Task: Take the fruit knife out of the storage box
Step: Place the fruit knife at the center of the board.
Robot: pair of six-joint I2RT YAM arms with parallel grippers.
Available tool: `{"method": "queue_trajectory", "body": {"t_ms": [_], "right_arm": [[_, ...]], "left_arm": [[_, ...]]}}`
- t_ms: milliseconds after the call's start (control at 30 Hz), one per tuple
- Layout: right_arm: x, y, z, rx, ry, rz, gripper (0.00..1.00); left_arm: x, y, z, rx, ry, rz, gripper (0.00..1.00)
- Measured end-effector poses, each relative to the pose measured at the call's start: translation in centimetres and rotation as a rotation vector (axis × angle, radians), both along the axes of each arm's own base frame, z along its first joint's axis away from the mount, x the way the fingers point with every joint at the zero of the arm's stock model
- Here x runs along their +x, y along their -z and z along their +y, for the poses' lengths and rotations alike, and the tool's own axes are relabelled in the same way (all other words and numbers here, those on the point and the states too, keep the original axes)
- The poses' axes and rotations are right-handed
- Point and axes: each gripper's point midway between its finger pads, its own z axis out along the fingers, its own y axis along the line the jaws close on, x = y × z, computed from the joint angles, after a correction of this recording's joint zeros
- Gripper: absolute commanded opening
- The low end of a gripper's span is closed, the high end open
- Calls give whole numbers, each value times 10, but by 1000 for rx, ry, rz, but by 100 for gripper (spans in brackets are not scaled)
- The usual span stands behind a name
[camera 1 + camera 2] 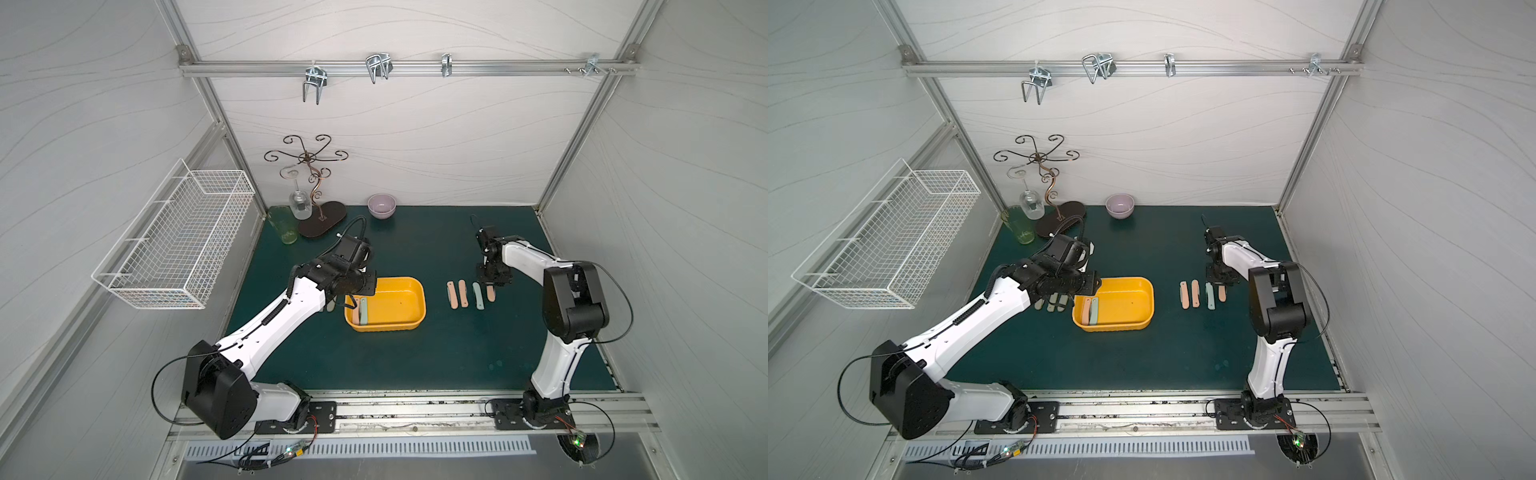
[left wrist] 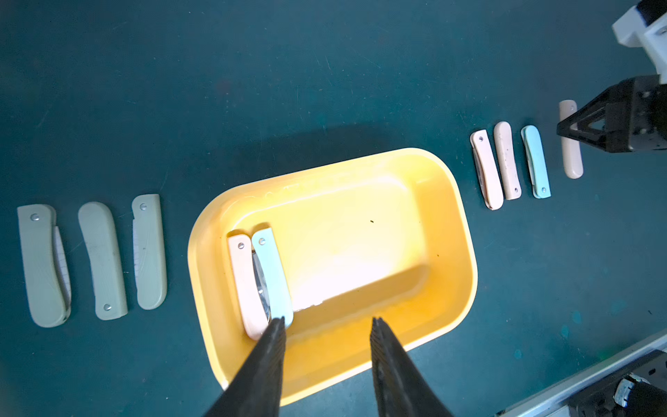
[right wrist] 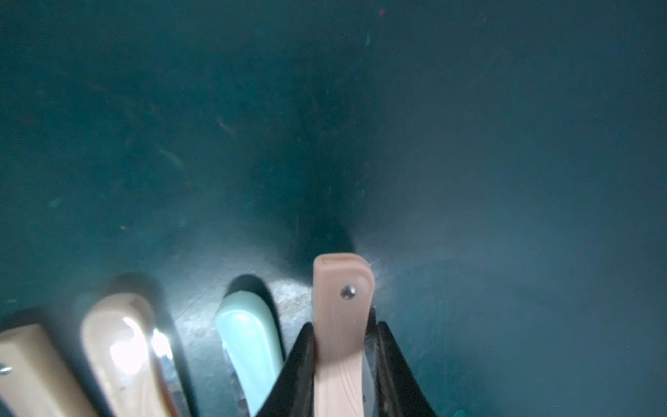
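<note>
My left claw [image 2: 326, 325]: jaws apart over storage box [image 2: 451, 224].
In box, left end: pink fruit knife [image 2: 245, 285], blue fruit knife [image 2: 272, 274].
My right claw [image 3: 343, 346]: clamped on peach knife [image 3: 341, 289], outside box.

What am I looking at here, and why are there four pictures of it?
These are two robot arms bolted to a table's front edge, each ending in a pair of jaws. Two pictures look down on the whole scene from overhead; the other two come from cameras on the arms' wrists, looking past the jaws. On the green mat sits a yellow storage box holding a pink folded knife and a blue folded knife. Three green knives lie on one side of it, three pastel knives on the opposite side. The left arm hangs over the box, jaws open and empty. The right arm has its jaws shut on a fourth knife, pink, ending that row.
</note>
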Motion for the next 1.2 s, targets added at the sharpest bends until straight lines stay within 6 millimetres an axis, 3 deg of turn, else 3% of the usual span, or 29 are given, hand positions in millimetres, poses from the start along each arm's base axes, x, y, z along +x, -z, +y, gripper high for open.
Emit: {"method": "queue_trajectory", "body": {"t_ms": [200, 533, 667, 733, 1100, 1200], "right_arm": [[-12, 15, -8, -11, -6, 35, 0], [-11, 15, -8, -9, -20, 28, 3], [-11, 15, -7, -7, -21, 23, 17], [-12, 15, -7, -5, -20, 21, 28], [-10, 7, -4, 23, -9, -1, 49], [-9, 1, -2, 37, -4, -16, 59]], "left_arm": [[0, 0, -1, 0, 6, 0, 43], [0, 1, -1, 2, 7, 3, 43], [0, 3, -1, 6, 6, 8, 43], [0, 3, 0, 7, 6, 10, 43], [-4, 6, 2, 16, 4, 27, 45], [-4, 6, 2, 19, 4, 30, 45]]}}
